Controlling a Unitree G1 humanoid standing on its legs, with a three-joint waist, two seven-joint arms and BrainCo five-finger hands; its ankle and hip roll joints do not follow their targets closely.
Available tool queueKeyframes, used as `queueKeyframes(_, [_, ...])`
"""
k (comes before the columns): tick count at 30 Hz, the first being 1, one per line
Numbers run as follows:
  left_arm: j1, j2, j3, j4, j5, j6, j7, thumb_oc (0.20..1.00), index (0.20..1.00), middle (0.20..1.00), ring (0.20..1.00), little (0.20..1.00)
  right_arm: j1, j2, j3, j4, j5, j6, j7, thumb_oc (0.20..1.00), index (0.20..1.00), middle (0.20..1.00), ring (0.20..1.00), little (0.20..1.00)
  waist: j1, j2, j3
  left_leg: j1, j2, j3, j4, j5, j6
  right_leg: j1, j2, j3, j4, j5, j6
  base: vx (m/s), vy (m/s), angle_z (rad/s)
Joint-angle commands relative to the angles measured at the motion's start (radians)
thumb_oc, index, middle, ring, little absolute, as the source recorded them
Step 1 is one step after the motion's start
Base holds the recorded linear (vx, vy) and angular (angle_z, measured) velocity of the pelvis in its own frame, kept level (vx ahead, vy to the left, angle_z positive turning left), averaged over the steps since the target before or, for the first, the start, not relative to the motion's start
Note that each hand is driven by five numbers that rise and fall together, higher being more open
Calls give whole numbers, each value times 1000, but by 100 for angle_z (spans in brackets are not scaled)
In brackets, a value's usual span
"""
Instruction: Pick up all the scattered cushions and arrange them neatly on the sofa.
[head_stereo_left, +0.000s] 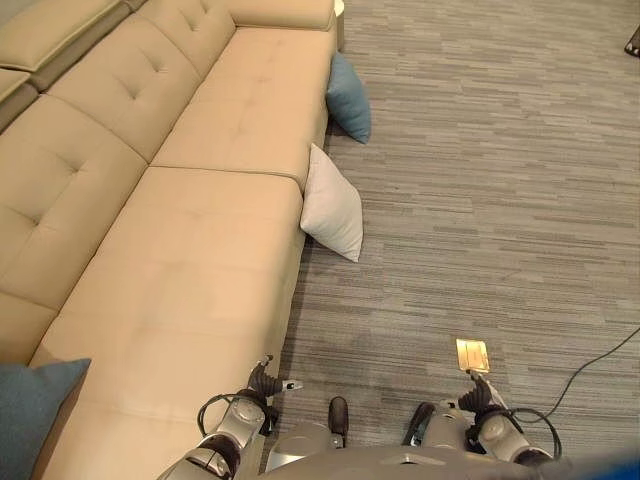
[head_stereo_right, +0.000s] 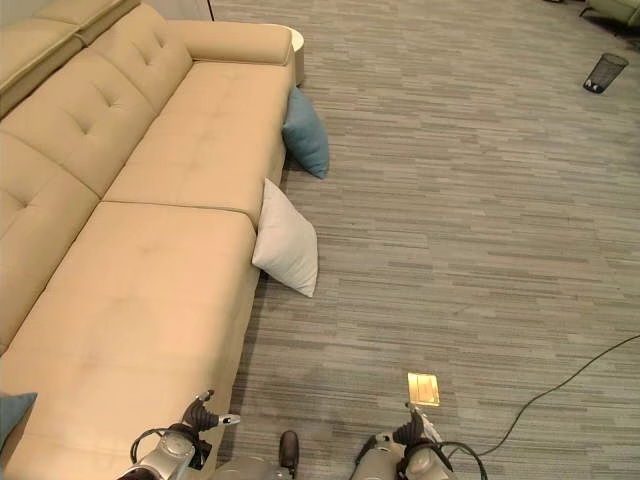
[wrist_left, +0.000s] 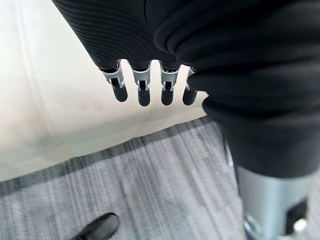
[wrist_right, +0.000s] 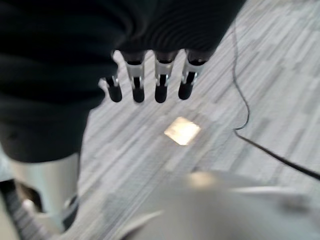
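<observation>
Barely started: white cushion (head_stereo_left: 335, 208) and blue cushion (head_stereo_left: 350, 95) leaned on the carpet against the sofa (head_stereo_left: 200, 250) front. Another blue cushion (head_stereo_left: 35, 410), probably on the sofa's near end. Soft fabric squares, smooth tan upholstery. Left hand (wrist_left: 142, 82) and right hand (wrist_right: 147, 82) empty, fingers straight.

head eyes: down, share sofa (head_stereo_left: 190, 230) | wrists: close, down past fingers (wrist_left: 143, 92)

Grey striped carpet floor (head_stereo_right: 480, 200), brass floor plate (head_stereo_right: 423, 388) set in it, black wire wastebasket (head_stereo_right: 604, 72) in the far corner
</observation>
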Motion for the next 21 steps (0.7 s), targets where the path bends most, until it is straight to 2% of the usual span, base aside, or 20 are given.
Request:
queueKeyframes(1, [-11, -16, 40, -18, -13, -25, 10, 1000, 1000, 1000, 1000, 1000, 14, -37, 22, 2, -20, 8, -9, 1000, 1000, 1000, 1000, 1000, -1, 17, 22, -28, 44, -48, 102, -84, -69, 65, 60, 18, -176, 150, 11, 375, -257, 16])
queueKeyframes(3, [2, -25, 52, -3, -7, -28, 16, 1000, 1000, 1000, 1000, 1000, 13, -43, 27, 3, -34, 11, -16, 1000, 1000, 1000, 1000, 1000, -8, 8, 5, 13, 37, -64, 99, -120, -77, 78, 50, 20, -219, 195, 20, 333, -220, 30])
queueKeyframes(6, [8, -39, 56, -2, -18, -29, 18, 1000, 1000, 1000, 1000, 1000, 11, -48, 27, 9, -29, 5, -13, 1000, 1000, 1000, 1000, 1000, -3, 12, -13, 24, 58, -79, 142, -145, -95, 104, 68, 23, -222, 185, -5, 284, -245, 45])
queueKeyframes(7, [9, -46, 55, 0, -25, -31, 13, 1000, 1000, 1000, 1000, 1000, 5, -53, 30, 17, -24, 1, -13, 1000, 1000, 1000, 1000, 1000, 2, 15, -18, 6, 71, -80, 208, -139, -112, 126, 85, 19, -233, 173, -17, 171, -266, 45])
queueKeyframes(8, [8, -47, 54, 0, -28, -32, 11, 1000, 1000, 1000, 1000, 1000, 3, -56, 27, 23, -19, -1, -11, 1000, 1000, 1000, 1000, 1000, 8, 14, -18, -19, 82, -80, 275, -120, -127, 145, 97, 14, -241, 161, -29, 162, -330, 16])
queueKeyframes(9, [5, -47, 50, -2, -31, -34, 0, 1000, 1000, 1000, 1000, 1000, -3, -60, 19, 29, -11, -1, -9, 1000, 1000, 1000, 1000, 1000, 21, 14, -10, -67, 105, -78, 380, -74, -150, 177, 115, 11, -248, 146, -48, 92, -297, -1])
queueKeyframes(11, [2, -45, 39, -20, -37, -39, -15, 1000, 1000, 1000, 1000, 1000, -9, -74, 13, 37, 1, -4, -9, 1000, 1000, 1000, 1000, 1000, 37, 2, 4, -148, 119, -72, 538, -7, -163, 219, 115, -6, -271, 128, -71, 92, -264, -13])
queueKeyframes(12, [3, -43, 38, -24, -36, -37, -17, 1000, 1000, 1000, 1000, 1000, -11, -84, 7, 47, 6, -4, -8, 1000, 1000, 1000, 1000, 1000, 48, 9, 15, -173, 141, -64, 607, 1, -168, 247, 135, -10, -282, 116, -86, 155, -247, -25])
queueKeyframes(13, [0, -40, 32, -29, -26, -44, -36, 1000, 1000, 1000, 1000, 1000, -74, -162, -34, 109, 47, 3, 13, 1000, 1000, 1000, 1000, 1000, 60, 7, 19, -196, 152, -57, 635, 10, -169, 269, 143, -19, -292, 103, -93, 175, -221, -22])
queueKeyframes(15, [4, -53, 28, -27, -11, -38, -28, 1000, 1000, 1000, 1000, 1000, -51, -172, -26, 116, 70, -21, 23, 1000, 1000, 1000, 1000, 1000, 72, 1, 27, -241, 149, -39, 616, -10, -157, 288, 156, -3, -302, 80, -95, 190, -143, -6])
queueKeyframes(17, [-3, -62, 15, -13, 5, -21, -30, 1000, 1000, 1000, 1000, 1000, -44, -155, -15, 120, 70, -21, 15, 1000, 1000, 1000, 1000, 1000, 76, -3, 23, -269, 130, -15, 495, -44, -140, 308, 168, 8, -312, 63, -80, 260, -91, -3])
queueKeyframes(18, [-2, -64, 12, -12, 5, -19, -26, 1000, 1000, 1000, 1000, 1000, -38, -150, -11, 122, 68, -22, 9, 1000, 1000, 1000, 1000, 1000, 79, 0, 21, -269, 124, -13, 436, -37, -138, 314, 173, 14, -312, 58, -76, 279, -52, -16])
queueKeyframes(20, [0, -70, 13, -6, 3, -20, -22, 1000, 1000, 1000, 1000, 1000, -22, -139, -1, 128, 62, -24, 4, 1000, 1000, 1000, 1000, 1000, 90, 15, 11, -274, 93, -22, 262, 36, -134, 337, 202, 28, -318, 41, -67, 316, -38, -21])
queueKeyframes(21, [4, -69, 16, -3, 1, -20, -23, 1000, 1000, 1000, 1000, 1000, -17, -131, 6, 138, 55, -20, 6, 1000, 1000, 1000, 1000, 1000, 102, 27, 2, -303, 75, -30, 180, 103, -141, 361, 239, 45, -317, 20, -69, 380, -74, -28])
